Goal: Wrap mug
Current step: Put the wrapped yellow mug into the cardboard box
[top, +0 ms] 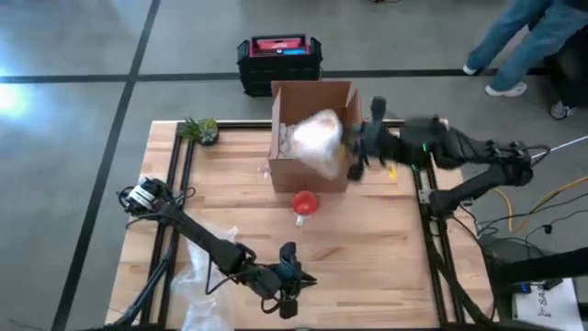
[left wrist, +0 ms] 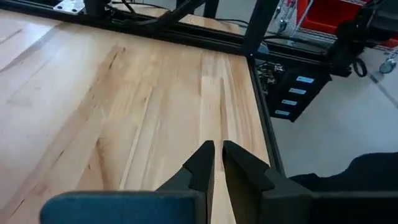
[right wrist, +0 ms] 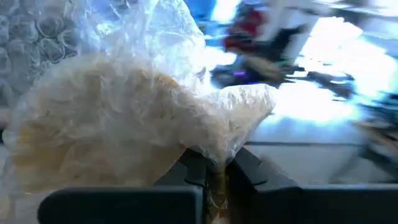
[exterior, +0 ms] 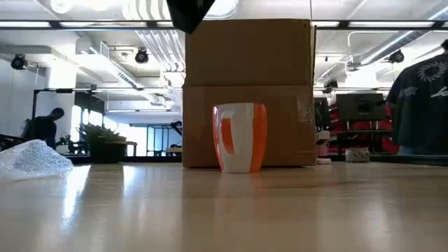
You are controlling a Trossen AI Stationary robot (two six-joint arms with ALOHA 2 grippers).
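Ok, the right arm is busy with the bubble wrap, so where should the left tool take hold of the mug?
The mug stands upright just in front of the cardboard box, mouth up. Its handle cannot be made out. I would bring the left tool down from above and pinch the rim on the side away from the box, where the table is bare. The right tool holds bubble wrap above the box.

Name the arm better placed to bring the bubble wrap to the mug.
Right. The right gripper is shut on the bubble wrap above the cardboard box, right behind the mug. The left gripper waits shut and empty at the table's near edge.
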